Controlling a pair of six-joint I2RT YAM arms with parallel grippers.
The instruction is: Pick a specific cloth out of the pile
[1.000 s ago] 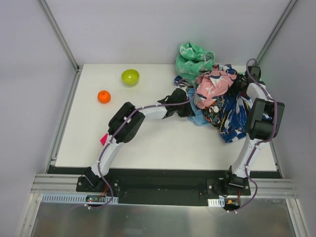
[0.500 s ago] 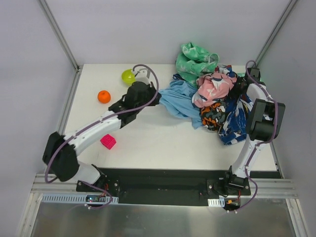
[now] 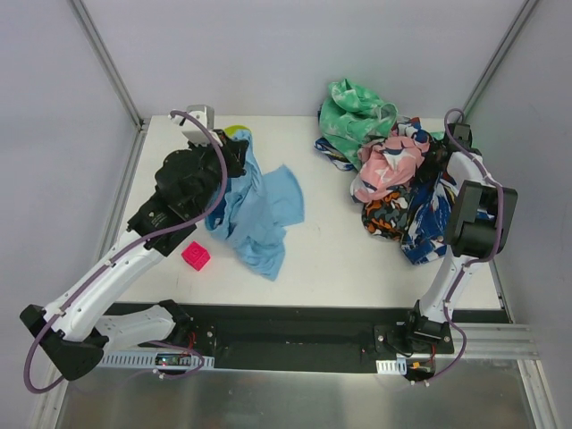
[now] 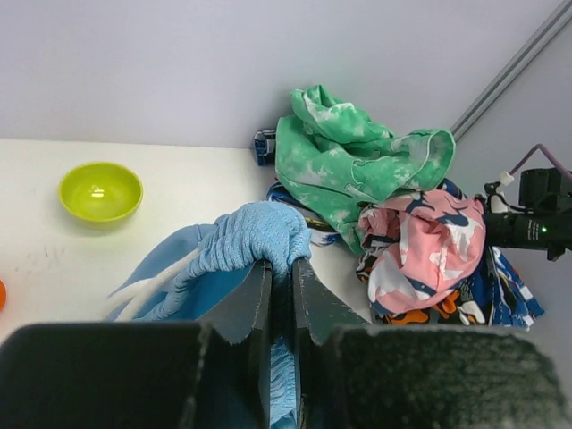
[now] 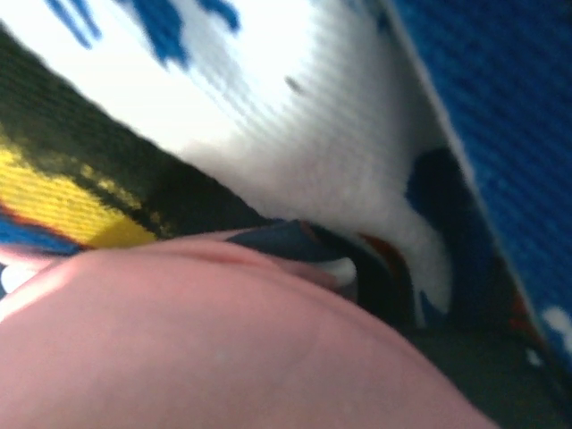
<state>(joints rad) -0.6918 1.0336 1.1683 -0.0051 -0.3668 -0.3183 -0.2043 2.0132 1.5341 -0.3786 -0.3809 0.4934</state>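
My left gripper [image 3: 234,154] is shut on the plain sky-blue cloth [image 3: 260,214] and holds it up over the left half of the table, apart from the pile; the cloth hangs down and trails on the table. In the left wrist view the cloth [image 4: 250,237] is bunched between my fingers [image 4: 253,299]. The pile [image 3: 398,179] of printed cloths lies at the back right, with mint-green [image 4: 349,161] and pink [image 4: 429,259] pieces on it. My right gripper [image 3: 433,154] is pushed into the pile; pink and blue-white fabric [image 5: 268,357] covers its camera and hides the fingers.
A lime-green bowl [image 4: 100,190] sits at the back left, mostly hidden behind my left gripper in the top view [image 3: 238,131]. A pink cube [image 3: 196,256] lies near the front left. An orange ball edge shows at the left wrist view's left border [image 4: 2,295].
My left gripper has drawn the blue cloth leftward out of the pile and raised it near the bowl. The cloth is free of the pile. The right arm stays.
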